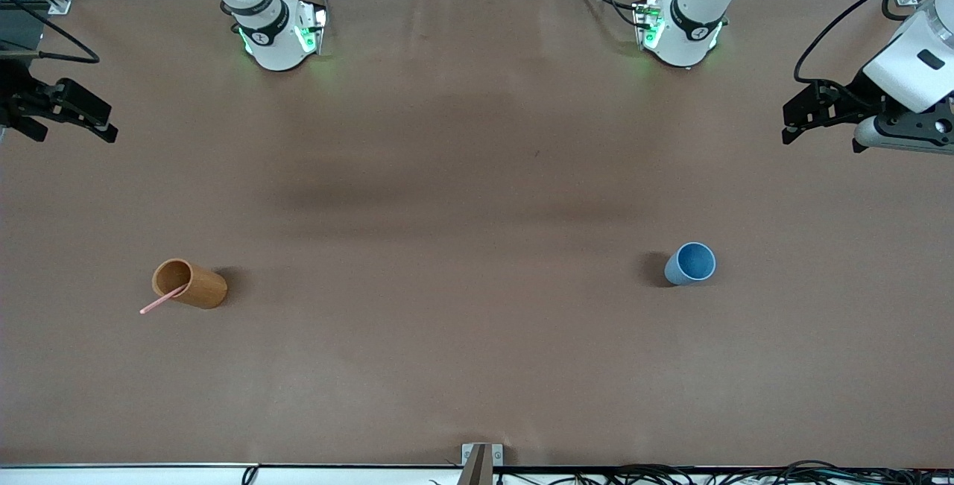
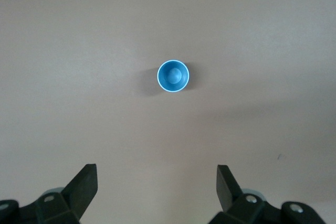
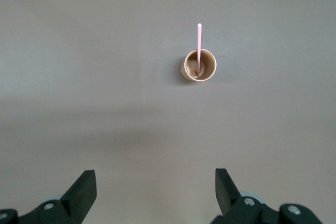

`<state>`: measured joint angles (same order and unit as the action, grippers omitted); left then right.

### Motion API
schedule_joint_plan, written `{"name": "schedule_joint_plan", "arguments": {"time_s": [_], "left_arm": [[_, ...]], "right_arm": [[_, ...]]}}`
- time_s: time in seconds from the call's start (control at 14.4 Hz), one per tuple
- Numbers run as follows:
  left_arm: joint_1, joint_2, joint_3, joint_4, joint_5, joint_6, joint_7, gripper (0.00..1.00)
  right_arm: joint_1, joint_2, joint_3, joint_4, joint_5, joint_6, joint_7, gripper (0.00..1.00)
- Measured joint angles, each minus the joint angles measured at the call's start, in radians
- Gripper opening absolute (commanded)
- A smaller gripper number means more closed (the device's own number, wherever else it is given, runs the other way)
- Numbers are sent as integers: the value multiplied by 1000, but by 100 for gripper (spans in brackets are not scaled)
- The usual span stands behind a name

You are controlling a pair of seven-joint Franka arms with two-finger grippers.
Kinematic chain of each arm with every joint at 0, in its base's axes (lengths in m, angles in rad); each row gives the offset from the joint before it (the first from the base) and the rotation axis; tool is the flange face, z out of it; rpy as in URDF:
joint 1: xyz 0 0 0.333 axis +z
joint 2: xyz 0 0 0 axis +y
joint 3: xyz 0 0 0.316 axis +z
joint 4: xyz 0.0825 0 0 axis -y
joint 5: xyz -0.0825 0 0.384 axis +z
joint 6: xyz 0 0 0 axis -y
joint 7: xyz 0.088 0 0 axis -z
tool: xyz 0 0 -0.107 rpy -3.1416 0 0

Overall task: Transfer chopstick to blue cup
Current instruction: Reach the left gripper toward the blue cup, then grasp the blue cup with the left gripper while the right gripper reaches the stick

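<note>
Pink and thin, the chopstick (image 1: 163,299) stands slanted in a wooden cup (image 1: 191,284) toward the right arm's end of the brown bench (image 1: 477,358), its lower end inside the cup and its upper end leaning out over the rim toward the front camera. The blue cup (image 1: 690,264) stands upright and empty toward the left arm's end, well apart from the wooden cup and at about the same depth on the bench. The right gripper (image 1: 67,116) hangs high over its end of the bench with its fingers (image 3: 84,190) spread wide and holding nothing; the left gripper (image 1: 816,114) hangs over the other end, fingers (image 2: 84,184) equally wide and empty. Neither arm has begun a reach. The stick is so slim that a slightly misaligned closing could miss it or knock it sideways, and lifting it at an angle could drag on the rim and tip the light wooden cup. A handover between arms, if needed, risks a drop. The right wrist view looks straight down into the wooden cup and shows the stick's foot resting inside, which the front view hides; the left wrist view shows the blue cup's bare inside, while only the front view shows both cups together.
</note>
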<state>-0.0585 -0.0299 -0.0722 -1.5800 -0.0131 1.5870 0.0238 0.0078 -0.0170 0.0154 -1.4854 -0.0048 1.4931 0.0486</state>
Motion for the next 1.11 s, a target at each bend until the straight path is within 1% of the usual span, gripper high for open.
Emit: {"name": "schedule_joint_plan", "arguments": {"time_s": [0.42,0.63,0.7,0.84,0.97,1.11], "left_arm": [[0,1,0,1,0,0,0,100],[3,26,13,1,0,-1,-4,100],[4,50,28,0,0,8,-4,100],[8,129,48,-7,0,74,-3,100],[7,233,50,-24,-2,171,-4,100],[-1,324,46,-66,-3,297,-20,100]], "right_arm": [[1,2,0,0,0,-1,-27,100],[1,3,0,-1,0,-1,-29,100],[1,3,-1,-1,0,-1,-29,100],[1,3,-1,-1,0,-1,-30,100],[1,3,-1,-1,0,-1,-30,100],[1,4,-1,-1,0,0,-31,100]]}}
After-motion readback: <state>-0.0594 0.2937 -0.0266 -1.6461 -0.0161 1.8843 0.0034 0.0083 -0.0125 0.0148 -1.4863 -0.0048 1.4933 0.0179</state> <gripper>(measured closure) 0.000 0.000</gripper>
